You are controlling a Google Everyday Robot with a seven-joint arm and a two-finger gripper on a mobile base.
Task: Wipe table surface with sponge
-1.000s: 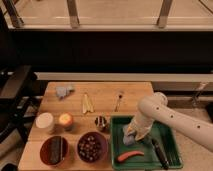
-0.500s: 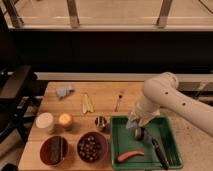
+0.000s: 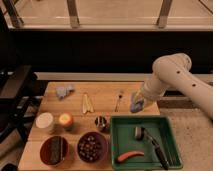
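My gripper (image 3: 136,104) hangs at the end of the white arm that comes in from the right. It is shut on the sponge (image 3: 135,105), a small pale blue-grey block. Gripper and sponge are over the table surface (image 3: 105,107), a light brown plank top, close behind the far edge of the green tray. Whether the sponge touches the wood I cannot tell.
The green tray (image 3: 170,150) at front right holds a dark-handled tool (image 3: 151,141) and a red-orange piece (image 3: 129,156). A grey-blue wad (image 3: 64,91) lies at back left. Two dark bowls (image 3: 54,150) (image 3: 92,146), a white tub (image 3: 45,122), an orange cup (image 3: 65,120), a metal cup (image 3: 101,123), a utensil (image 3: 119,100) and yellow strips (image 3: 86,102) stand around.
The arm has lifted out of the green tray and swung back over the wooden top, carrying the sponge with it.
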